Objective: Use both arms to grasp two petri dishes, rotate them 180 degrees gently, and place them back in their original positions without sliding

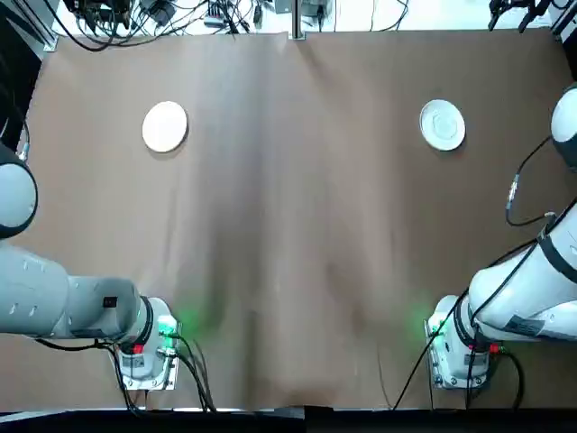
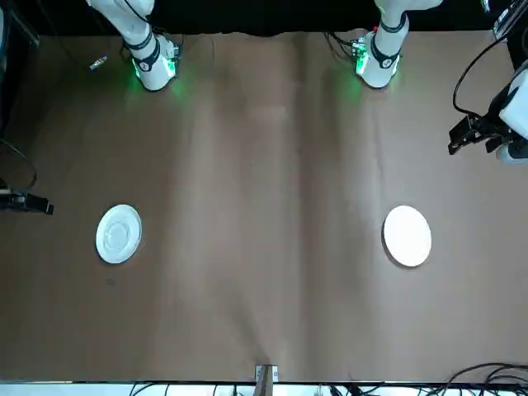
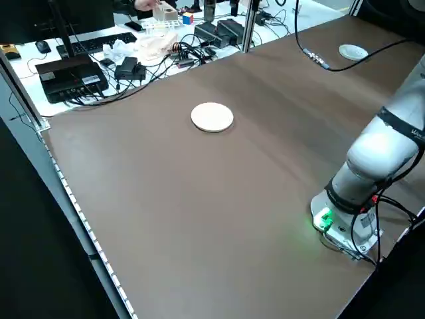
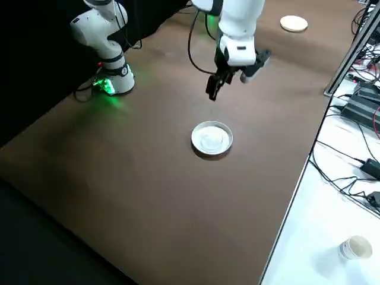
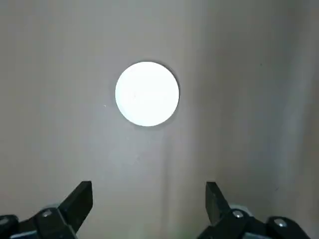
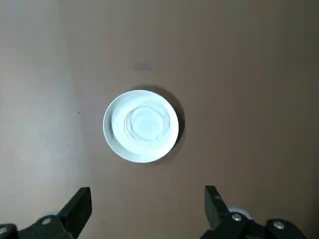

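Two petri dishes lie flat on the brown table. The plain matte one is on the far left. The glossy one with a raised rim is on the far right. My left gripper hangs open above the table, short of the plain dish. My right gripper is also open, raised above and short of the glossy dish. Neither gripper touches a dish.
Cables, black boxes and a keyboard crowd the white bench beyond the table's far edge. A metal post stands at the middle of that edge. A paper cup sits on the bench. Both arm bases glow green near the front edge.
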